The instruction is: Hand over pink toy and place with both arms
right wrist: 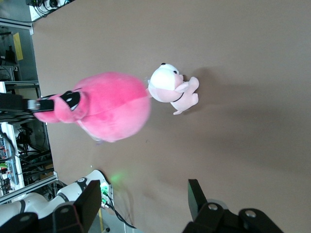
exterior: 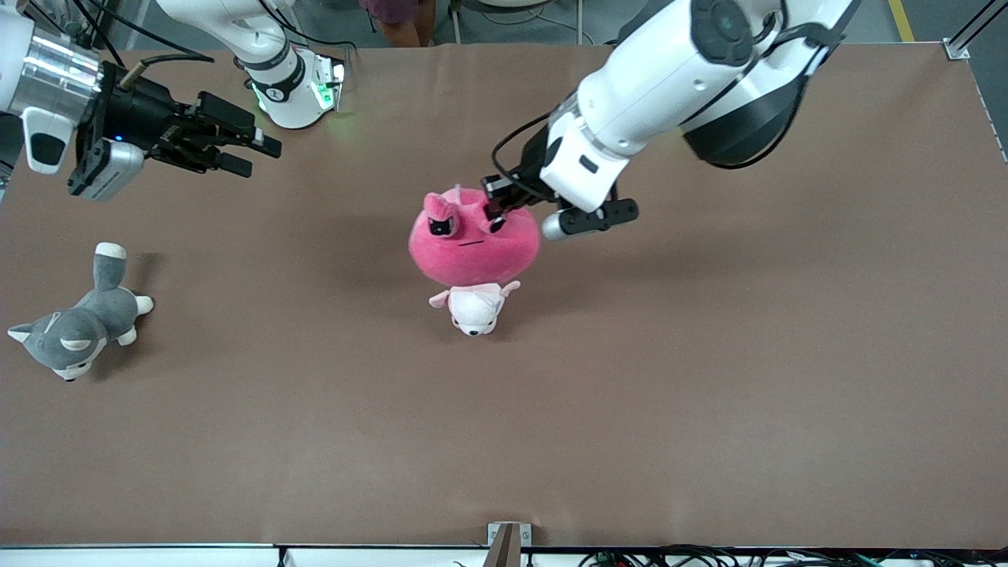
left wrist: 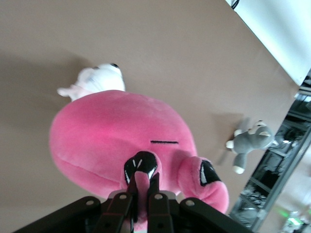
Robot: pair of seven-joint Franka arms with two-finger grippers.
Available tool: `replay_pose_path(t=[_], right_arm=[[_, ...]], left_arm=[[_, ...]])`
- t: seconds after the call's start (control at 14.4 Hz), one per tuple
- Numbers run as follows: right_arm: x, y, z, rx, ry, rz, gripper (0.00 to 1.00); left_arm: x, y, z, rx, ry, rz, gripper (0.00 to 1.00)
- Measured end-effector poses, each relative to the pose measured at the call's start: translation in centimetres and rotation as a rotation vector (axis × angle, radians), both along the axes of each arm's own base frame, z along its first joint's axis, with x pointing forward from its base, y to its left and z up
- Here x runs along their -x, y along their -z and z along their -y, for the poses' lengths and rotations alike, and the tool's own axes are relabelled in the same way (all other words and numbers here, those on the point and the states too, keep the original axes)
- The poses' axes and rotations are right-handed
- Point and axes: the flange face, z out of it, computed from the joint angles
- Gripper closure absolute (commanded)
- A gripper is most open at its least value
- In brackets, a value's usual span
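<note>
Left gripper [exterior: 498,206] pinches pink toy [exterior: 472,250] aloft mid-table; right gripper [exterior: 236,150], fingers spread, waits toward right arm's table edge.

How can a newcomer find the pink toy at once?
Look at the middle of the brown table, where the left gripper hangs. It holds the pink toy in the air, over a small pale plush. The toy is the biggest one, hot pink, round, with angry black eyes.

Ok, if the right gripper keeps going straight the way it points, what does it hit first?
Probably the table top. The open right gripper points mostly down toward it with nothing between, though height is hard to judge.
</note>
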Motion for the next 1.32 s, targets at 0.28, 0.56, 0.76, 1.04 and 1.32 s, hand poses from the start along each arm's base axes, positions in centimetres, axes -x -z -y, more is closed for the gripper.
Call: replay_pose_path(t=[0.28, 0.56, 0.76, 1.04, 1.32], right_arm=[[-1.7, 1.5, -2.5, -0.025, -0.021, -0.022, 0.20], [-3.2, 3.7, -5.4, -0.020, -0.032, -0.018, 0.20], [-3.7, 5.1, -7.4, -0.015, -0.041, -0.014, 0.20], [-4.0, 5.8, -9.6, -0.015, -0.048, 0.011, 0.20], [-4.3, 6.6, -10.8, -0.013, -0.045, 0.024, 0.21]], left_arm=[[0.4, 2.9, 3.8, 0.081, -0.071, -0.040, 0.99], [0.1, 3.4, 4.2, 0.092, -0.078, -0.050, 0.99], [0.0, 3.3, 4.2, 0.092, -0.080, -0.050, 0.99], [-0.1, 3.6, 4.2, 0.091, -0.081, -0.054, 0.99], [-0.2, 4.0, 4.2, 0.090, -0.081, -0.060, 0.99]])
